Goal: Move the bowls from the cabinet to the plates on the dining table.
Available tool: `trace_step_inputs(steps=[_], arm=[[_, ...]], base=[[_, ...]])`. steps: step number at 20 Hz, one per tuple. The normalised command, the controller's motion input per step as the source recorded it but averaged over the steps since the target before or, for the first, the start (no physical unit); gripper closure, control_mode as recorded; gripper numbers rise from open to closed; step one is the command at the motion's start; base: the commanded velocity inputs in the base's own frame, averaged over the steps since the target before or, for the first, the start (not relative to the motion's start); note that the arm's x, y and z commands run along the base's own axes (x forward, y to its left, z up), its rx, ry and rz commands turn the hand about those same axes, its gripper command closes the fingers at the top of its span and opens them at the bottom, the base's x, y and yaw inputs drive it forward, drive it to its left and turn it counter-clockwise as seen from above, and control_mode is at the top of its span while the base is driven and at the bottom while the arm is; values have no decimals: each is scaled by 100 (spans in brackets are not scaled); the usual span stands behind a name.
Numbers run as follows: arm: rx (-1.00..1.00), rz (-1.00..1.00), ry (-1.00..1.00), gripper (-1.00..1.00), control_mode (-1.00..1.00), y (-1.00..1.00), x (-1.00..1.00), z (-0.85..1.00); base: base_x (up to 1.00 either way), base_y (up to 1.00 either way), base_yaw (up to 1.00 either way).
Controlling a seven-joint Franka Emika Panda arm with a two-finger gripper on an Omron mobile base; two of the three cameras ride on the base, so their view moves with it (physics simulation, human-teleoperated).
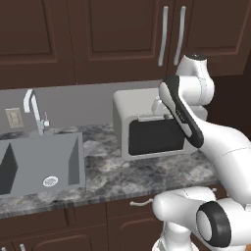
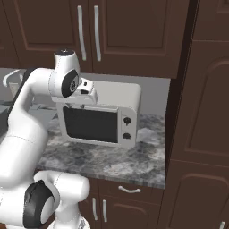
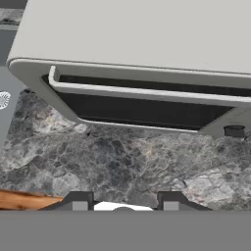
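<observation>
Grey veined marble counter [image 1: 127,171] along a grey back wall [image 1: 73,100], dark brown lower drawers [image 2: 129,192] with curved silver handles beneath. Grey double sink [image 1: 41,164] set in the counter at left, silver faucet [image 1: 33,110] behind it, wall outlet [image 1: 14,117] beside the faucet. White toaster oven [image 2: 100,116] with dark glass door and two knobs stands on the counter. Tall dark brown panelled unit [image 2: 201,116] at right end

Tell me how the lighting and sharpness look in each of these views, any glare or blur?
Left base view: even, flat light, soft shading inside the sink, no glare. Right base view: the toaster oven is crisp, its dark door without reflections. Hand view: sharp marble counter, dark glass door under the oven handle.
</observation>
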Motion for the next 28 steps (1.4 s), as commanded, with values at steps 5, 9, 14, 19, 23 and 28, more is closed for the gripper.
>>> trace_step_inputs(steps=[5,9,14,19,23,28], arm=[[0,0,-2,-100,-100,0,-3,5],[0,0,-3,-100,-100,0,0,32],[-3,0,-7,-100,-100,0,-1,38],[-4,0,-11,-100,-100,0,-8,40],[-3,0,-12,-100,-100,0,-10,41],[0,-2,-11,-100,-100,-6,-12,46]], base=[[0,0,0],[0,0,0],[0,0,0],[0,0,0],[0,0,0],[0,0,0]])
